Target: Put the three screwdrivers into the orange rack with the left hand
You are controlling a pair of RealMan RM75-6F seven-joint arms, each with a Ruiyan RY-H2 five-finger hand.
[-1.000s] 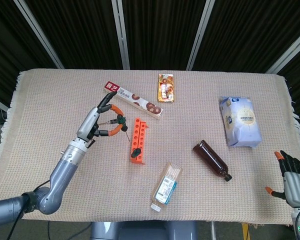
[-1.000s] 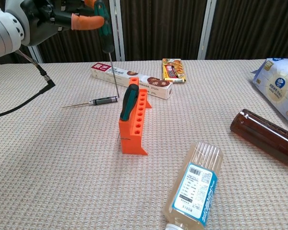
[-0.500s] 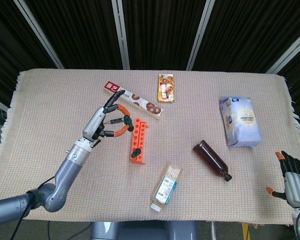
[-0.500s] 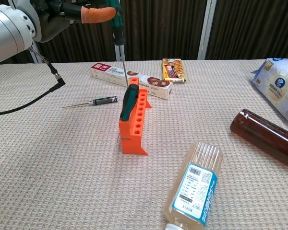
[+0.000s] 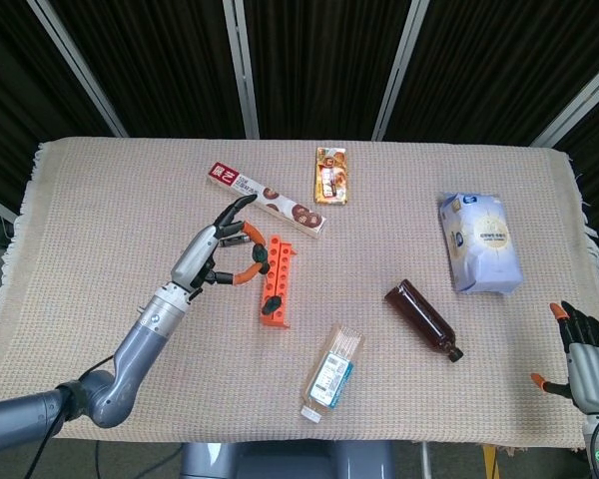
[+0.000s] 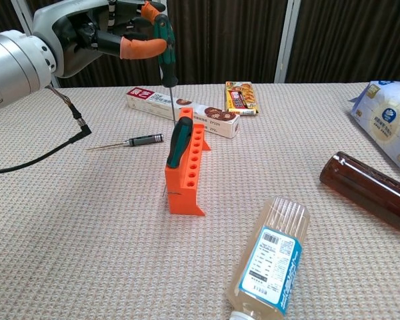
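Holding: the left hand [image 6: 117,33] pinches a green screwdriver [image 6: 165,50] upright, tip down, above the far end of the orange rack [image 6: 187,167].
Rack: one green screwdriver [image 6: 179,141] stands in it.
Table [image 6: 87,227]: a thin black screwdriver [image 6: 130,141] lies left of the rack.
Right hand [image 5: 582,357]: fingers apart, holding nothing.
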